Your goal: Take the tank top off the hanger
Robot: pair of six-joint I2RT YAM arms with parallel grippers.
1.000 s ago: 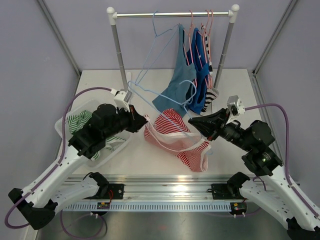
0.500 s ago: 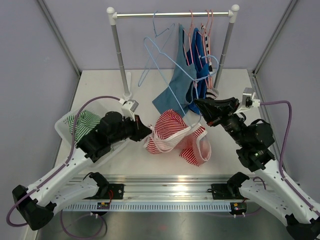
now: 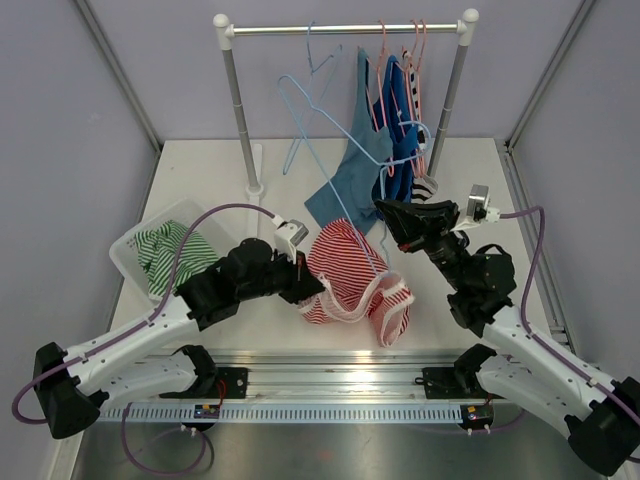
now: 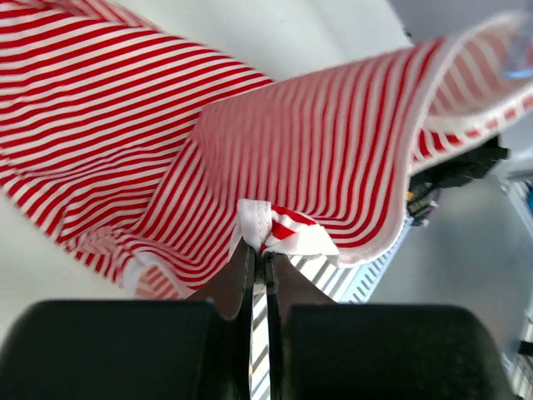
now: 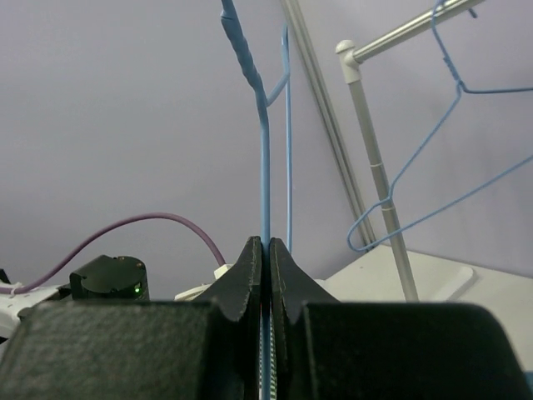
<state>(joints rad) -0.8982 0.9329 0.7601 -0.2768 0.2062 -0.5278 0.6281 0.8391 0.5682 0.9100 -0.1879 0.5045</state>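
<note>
The red-and-white striped tank top lies bunched on the table between the arms. My left gripper is shut on its white-trimmed edge; the left wrist view shows that hem pinched at the left gripper's tips. My right gripper is shut on the wire of a light blue hanger that slants up and left above the table. A low part of that wire crosses over the top's upper edge. In the right wrist view the hanger rises straight from the right gripper's tips.
A clothes rack stands at the back with another blue hanger and blue garments on pink hangers. Its posts flank them. A white bin with a green striped garment sits at the left.
My left gripper has pulled the tank top right and toward the near edge. The right gripper has swung the blue hanger up, so its left corner now sits higher.
</note>
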